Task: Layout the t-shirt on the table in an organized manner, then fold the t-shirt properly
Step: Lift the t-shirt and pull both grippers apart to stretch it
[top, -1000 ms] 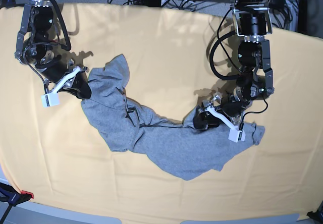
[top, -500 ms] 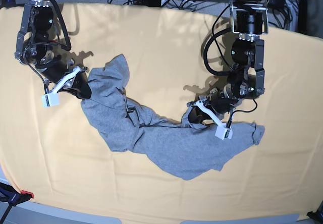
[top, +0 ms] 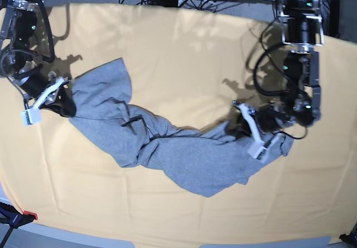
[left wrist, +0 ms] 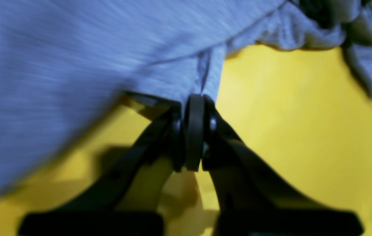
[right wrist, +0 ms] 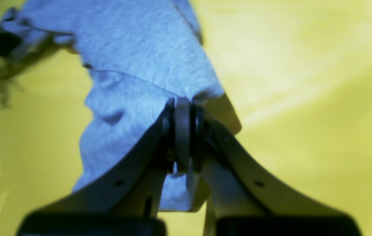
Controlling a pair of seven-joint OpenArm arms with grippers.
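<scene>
On table [top: 178, 41], t-shirt [top: 184, 158] pinched, both hands

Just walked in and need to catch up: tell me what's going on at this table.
A two-armed robot is working on a grey t-shirt lying crumpled in a twisted band on the yellow-covered table. The right gripper is shut on one edge of the cloth, and the left gripper is shut on the opposite end. The arms are spread apart, seemingly to stretch the shirt out. It is not yet flat, and no folding has begun.
</scene>
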